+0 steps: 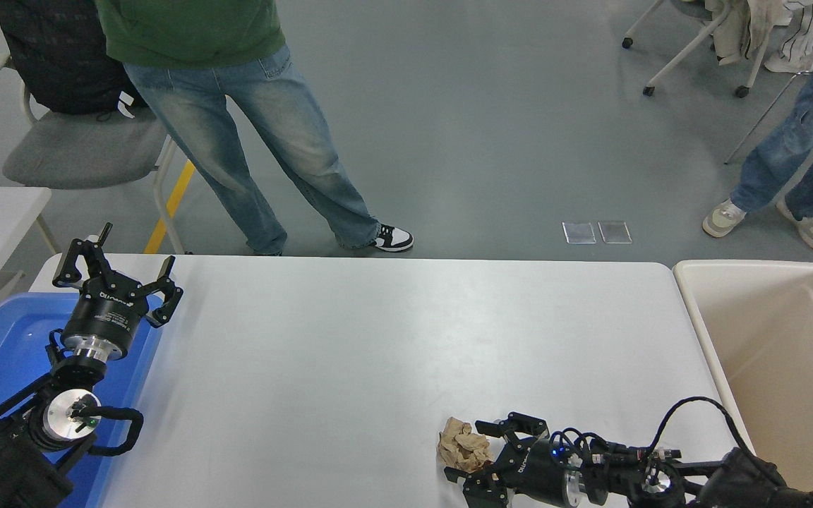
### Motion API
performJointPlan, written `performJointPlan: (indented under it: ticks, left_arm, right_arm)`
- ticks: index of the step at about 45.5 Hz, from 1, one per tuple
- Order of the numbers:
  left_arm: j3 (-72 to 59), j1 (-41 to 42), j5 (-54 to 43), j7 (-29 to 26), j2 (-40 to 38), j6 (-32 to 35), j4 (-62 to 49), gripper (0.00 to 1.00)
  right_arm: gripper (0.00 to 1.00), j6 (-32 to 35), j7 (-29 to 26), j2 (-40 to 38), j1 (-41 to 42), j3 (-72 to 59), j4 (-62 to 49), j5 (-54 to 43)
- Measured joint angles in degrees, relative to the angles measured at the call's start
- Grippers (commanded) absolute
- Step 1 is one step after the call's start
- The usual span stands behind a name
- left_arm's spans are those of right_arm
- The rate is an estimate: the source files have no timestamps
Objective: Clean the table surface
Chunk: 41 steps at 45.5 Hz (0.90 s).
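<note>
The table surface (378,331) is a large white top with rounded corners. A crumpled brown paper wad (463,446) lies on it near the front edge, right of centre. My right gripper (476,451) comes in from the lower right, low over the table. Its fingers are spread on either side of the wad's right part, the far one at the wad's upper right, the near one at its lower edge. My left gripper (116,275) is open and empty, parked at the lower left over the blue bin.
A blue bin (4,353) stands at the table's left end under the left arm. A beige bin (787,353) stands beside the right end. A person in jeans (258,141) stands at the far side; another person's legs (795,162) are at the upper right.
</note>
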Motion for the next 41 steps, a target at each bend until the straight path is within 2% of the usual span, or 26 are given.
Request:
performJointPlan:
  ticks: [2,5,8,9,26,41]
  left_arm:
    - [0.0,0.0,0.0,0.0,0.0,0.0,0.0,0.99]
    - [0.0,0.0,0.0,0.0,0.0,0.0,0.0,0.99]
    - [0.0,0.0,0.0,0.0,0.0,0.0,0.0,0.99]
    - [0.0,0.0,0.0,0.0,0.0,0.0,0.0,0.99]
    - [0.0,0.0,0.0,0.0,0.0,0.0,0.0,0.99]
    - [0.0,0.0,0.0,0.0,0.0,0.0,0.0,0.99]
  right_arm:
    - [0.23,0.0,0.2,0.0,0.0,0.0,-0.1,0.0]
    - [0.17,0.1,0.3,0.0,0.0,-0.1,-0.2,0.0]
    - [0.01,0.1,0.5,-0.1,0.0,-0.1,-0.2,0.1]
    - [0.0,0.2,0.5,-0.1,0.0,-0.1,-0.2,0.1]
    - [0.0,2.2,0.9,-1.0,1.8,-0.5,1.0,3.6]
    - [0.0,6.6,1.1,-10.4,11.7,-4.6,16.4,15.8]
